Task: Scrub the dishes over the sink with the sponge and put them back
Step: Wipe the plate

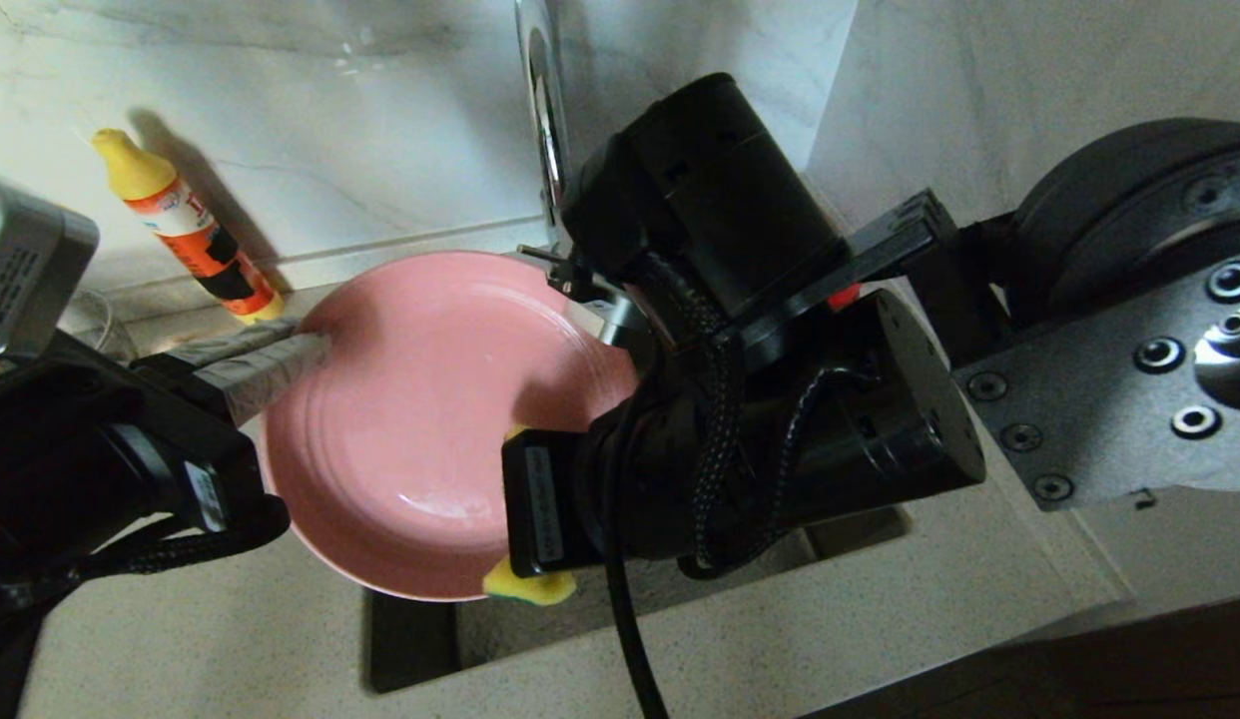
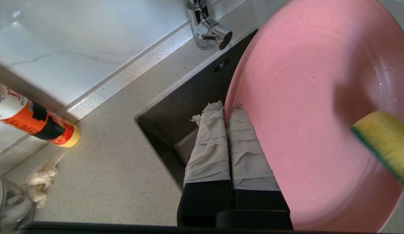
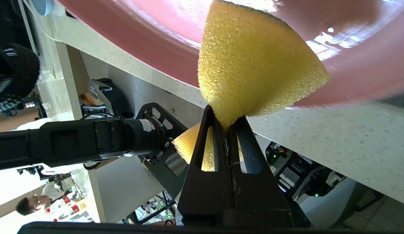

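Note:
My left gripper [image 2: 226,109], its fingers wrapped in pale tape, is shut on the rim of the pink plate [image 2: 312,97]. It holds the plate tilted above the sink [image 2: 182,110]. In the head view the plate [image 1: 410,419] hangs over the dark sink [image 1: 410,639], with the left gripper [image 1: 306,345] at its left rim. My right gripper [image 3: 225,118] is shut on the yellow sponge [image 3: 254,65], pinching it at its middle. The sponge is just above the plate [image 3: 140,35] near its lower rim. A corner of the sponge [image 1: 535,589] pokes out below the right wrist; its green layer [image 2: 384,139] faces the plate.
The chrome tap [image 2: 208,29] stands at the sink's back edge. An orange and yellow bottle [image 1: 186,230] leans on the wall at the back left. A crumpled tissue [image 2: 42,178] lies on the speckled counter [image 2: 117,169]. The right arm [image 1: 780,399] covers much of the sink.

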